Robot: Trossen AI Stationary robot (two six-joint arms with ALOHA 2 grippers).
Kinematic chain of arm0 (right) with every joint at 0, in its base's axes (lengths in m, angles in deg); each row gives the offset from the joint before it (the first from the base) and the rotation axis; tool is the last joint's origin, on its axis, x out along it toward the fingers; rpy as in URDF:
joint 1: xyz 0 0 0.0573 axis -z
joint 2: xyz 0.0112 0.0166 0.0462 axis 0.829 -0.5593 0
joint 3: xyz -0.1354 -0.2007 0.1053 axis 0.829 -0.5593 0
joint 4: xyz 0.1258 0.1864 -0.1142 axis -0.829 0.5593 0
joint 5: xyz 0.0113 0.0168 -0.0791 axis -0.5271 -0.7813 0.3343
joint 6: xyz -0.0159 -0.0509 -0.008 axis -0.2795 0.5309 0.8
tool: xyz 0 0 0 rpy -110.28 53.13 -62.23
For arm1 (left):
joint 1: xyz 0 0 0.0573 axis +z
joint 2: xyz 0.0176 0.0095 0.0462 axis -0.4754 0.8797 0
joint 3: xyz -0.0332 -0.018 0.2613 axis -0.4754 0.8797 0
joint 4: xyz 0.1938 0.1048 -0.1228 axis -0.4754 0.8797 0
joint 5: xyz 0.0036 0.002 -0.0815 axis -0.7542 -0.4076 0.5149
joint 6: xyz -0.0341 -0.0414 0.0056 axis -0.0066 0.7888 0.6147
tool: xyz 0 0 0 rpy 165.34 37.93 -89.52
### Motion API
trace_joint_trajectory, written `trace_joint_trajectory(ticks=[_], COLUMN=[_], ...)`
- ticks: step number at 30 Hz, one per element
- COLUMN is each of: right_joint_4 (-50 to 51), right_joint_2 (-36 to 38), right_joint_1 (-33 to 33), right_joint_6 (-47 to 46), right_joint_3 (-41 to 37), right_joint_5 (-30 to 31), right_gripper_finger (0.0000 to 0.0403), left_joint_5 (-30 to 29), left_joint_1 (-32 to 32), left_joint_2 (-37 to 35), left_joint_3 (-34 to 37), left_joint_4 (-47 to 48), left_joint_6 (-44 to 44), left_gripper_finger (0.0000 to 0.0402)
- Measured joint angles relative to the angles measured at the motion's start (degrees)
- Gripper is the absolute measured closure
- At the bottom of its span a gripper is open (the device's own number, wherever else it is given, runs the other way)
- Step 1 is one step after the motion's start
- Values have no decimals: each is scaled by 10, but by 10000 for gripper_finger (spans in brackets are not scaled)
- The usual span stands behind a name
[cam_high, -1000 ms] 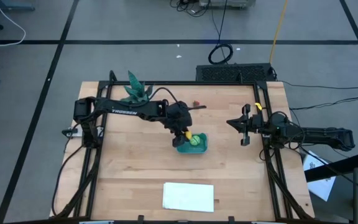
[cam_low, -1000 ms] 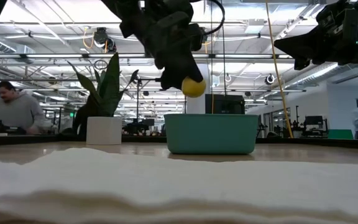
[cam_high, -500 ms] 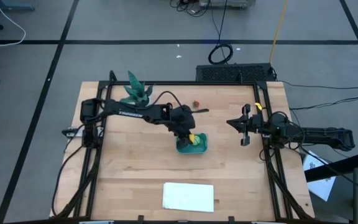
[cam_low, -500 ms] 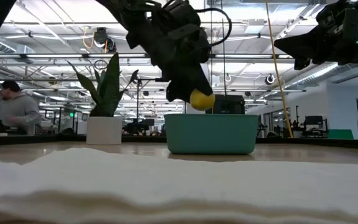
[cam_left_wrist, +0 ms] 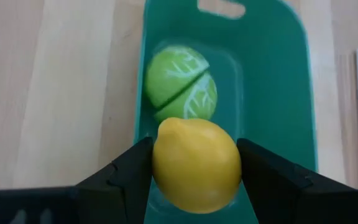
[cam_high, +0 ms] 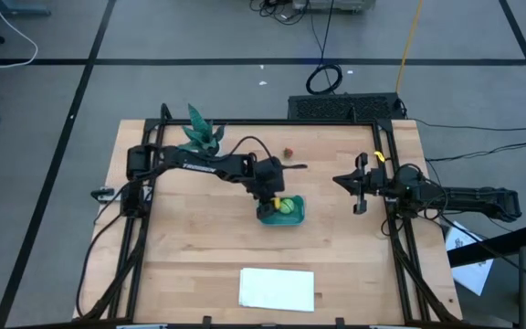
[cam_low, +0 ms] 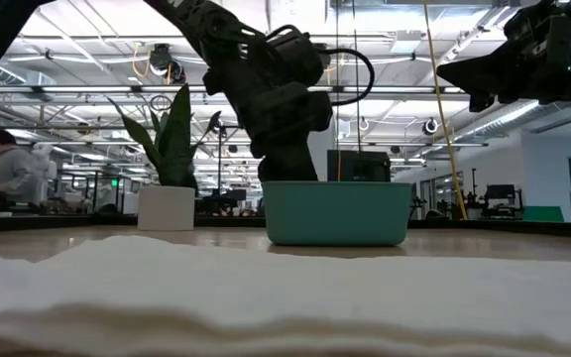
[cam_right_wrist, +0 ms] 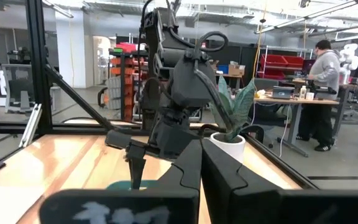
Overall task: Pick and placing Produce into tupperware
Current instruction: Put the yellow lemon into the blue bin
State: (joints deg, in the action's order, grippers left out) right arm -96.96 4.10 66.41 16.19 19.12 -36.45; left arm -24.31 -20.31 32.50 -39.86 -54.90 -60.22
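My left gripper (cam_high: 278, 202) reaches down into the teal tupperware (cam_high: 296, 217) at the table's middle, shut on the yellow lemon-like piece (cam_left_wrist: 196, 165). The light green ball (cam_left_wrist: 180, 82) lies on the tupperware's floor just beyond the lemon. In the low view the tupperware's wall (cam_low: 337, 213) hides both pieces and my fingertips. The tiny dark red piece (cam_high: 289, 153) lies on the wood farther back. My right gripper (cam_high: 354, 188) hangs shut above the table's right side, away from all of it. My left gripper pinches the lemon by two opposite sides (cam_left_wrist: 160, 163) between its two fingers (cam_left_wrist: 127, 174), one on each side. The fingers come slanting down from the table's left. The lemon sits inside the tupperware's walls; whether it touches the floor, I cannot tell.
A potted green plant (cam_high: 199, 133) stands at the far left corner. A flat white sheet (cam_high: 277, 288) lies near the front edge. Bare wood lies around the tupperware. A black frame (cam_high: 396, 239) borders the table. People stand in the room behind.
My left gripper has gone down with the lemon, from above the tupperware's rim to inside its walls, tipping a little steeper. The lemon, seen over the rim before in the low view, is now behind the wall.
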Motion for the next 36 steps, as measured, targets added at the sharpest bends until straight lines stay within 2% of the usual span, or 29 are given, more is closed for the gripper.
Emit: trace_joint_trajectory(ticks=[14,23,36], right_joint_4=[-3,-3,-4], right_joint_2=[0,0,0], right_joint_1=[0,0,0], right_joint_6=[0,2,4], right_joint_3=[0,0,0], right_joint_5=[1,2,2], right_gripper_finger=[403,403,403], left_joint_5=[-5,-22,-21], left_joint_1=[-5,-38,-36], left_joint_2=[-1,-1,1], left_joint_3=[0,0,0], left_joint_4=[28,33,30], left_joint_6=[-83,-210,-223], left_gripper_finger=[188,188,188])
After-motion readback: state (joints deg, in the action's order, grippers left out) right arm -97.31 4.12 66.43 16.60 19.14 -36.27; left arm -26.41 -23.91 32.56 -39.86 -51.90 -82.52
